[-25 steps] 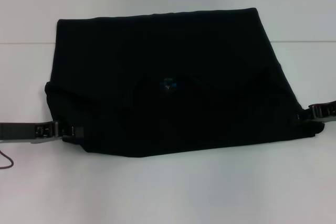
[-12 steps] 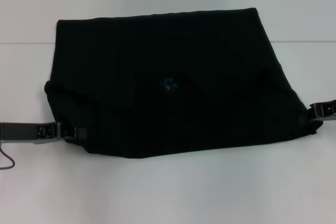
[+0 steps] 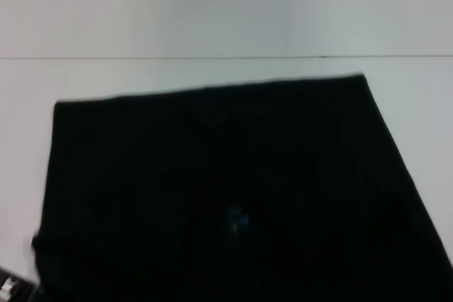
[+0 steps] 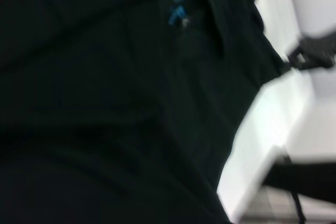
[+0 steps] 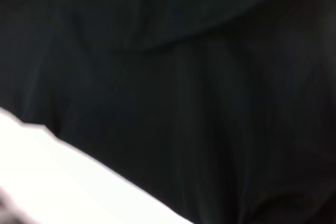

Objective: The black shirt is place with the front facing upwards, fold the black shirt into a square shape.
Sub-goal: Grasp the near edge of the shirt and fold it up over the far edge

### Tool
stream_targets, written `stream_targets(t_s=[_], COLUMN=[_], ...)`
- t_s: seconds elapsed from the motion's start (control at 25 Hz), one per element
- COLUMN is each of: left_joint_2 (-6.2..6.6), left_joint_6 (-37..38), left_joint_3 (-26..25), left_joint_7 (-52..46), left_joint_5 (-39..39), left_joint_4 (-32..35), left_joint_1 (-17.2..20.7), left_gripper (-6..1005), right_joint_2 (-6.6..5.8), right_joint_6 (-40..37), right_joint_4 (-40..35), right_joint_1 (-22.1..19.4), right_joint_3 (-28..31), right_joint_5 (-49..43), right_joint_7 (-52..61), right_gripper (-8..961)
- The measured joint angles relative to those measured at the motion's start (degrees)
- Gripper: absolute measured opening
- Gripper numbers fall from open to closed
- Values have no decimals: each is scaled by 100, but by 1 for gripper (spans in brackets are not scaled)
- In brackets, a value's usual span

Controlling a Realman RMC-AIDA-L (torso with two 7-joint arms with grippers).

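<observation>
The black shirt (image 3: 212, 175) lies partly folded on the white table (image 3: 28, 83) and fills the lower head view, running off its near edge. Its small blue neck label (image 3: 237, 221) faces up; the chest print is hidden. My left gripper (image 3: 8, 286) shows only as a sliver at the shirt's near left corner. The left wrist view is filled with shirt cloth (image 4: 105, 103) and the label (image 4: 177, 13), and it shows my right gripper (image 4: 307, 55) farther off at the shirt's opposite corner. The right wrist view shows cloth folds (image 5: 210, 103) and a strip of white table.
Bare white table (image 3: 226, 68) lies beyond the shirt's far edge, up to a seam line (image 3: 212, 57). The left wrist view shows a strip of table and its edge (image 4: 262, 129), with a dark arm part (image 4: 304, 179) beyond it.
The shirt has slid a good way toward me, and its far edge has dropped in the head view. Both grippers have moved with its near corners and mostly left the head view.
</observation>
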Motion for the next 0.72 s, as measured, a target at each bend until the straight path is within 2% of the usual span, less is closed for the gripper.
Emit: stream_targets(t_s=[0.12, 0.2, 0.24, 0.28, 0.32, 0.36, 0.48, 0.56, 0.72], left_joint_2=[14, 26, 58, 62, 64, 62, 36, 7, -28], left_joint_6=[313, 284, 24, -78, -310, -530, -1190, -1805, -2895], left_joint_3=[-41, -115, -488, -630, -917, -1205, -1911, -2395, -2791], left_joint_7=[43, 44, -15, -53, -138, -226, -420, -504, -522], left_joint_5=[191, 172, 87, 73, 60, 54, 37, -59, -457], left_joint_4=[128, 148, 149, 139, 123, 105, 62, 15, -240], left_joint_1=[-41, -75, -213, -252, -325, -390, -533, -569, -486], left_gripper=[37, 37, 37, 37, 37, 37, 37, 37, 37], right_joint_2=[78, 69, 44, 4, -52, -52, -97, -95, -45], right_joint_6=[-415, -312, -173, -10, 265, 265, 818, 1340, 2539], right_joint_4=[-13, -14, -3, 10, 41, 41, 71, 146, 559], right_joint_1=[-59, -27, 17, 69, 152, 152, 234, 245, 237], right_joint_3=[42, 225, 414, 645, 1062, 1062, 1606, 1761, 1761], right_joint_5=[-122, -31, 70, 181, 455, 455, 1043, 1511, 2251], right_joint_7=[-315, -305, -228, -137, 56, 56, 378, 570, 563], right_gripper=[40, 40, 40, 39, 39, 39, 39, 38, 38])
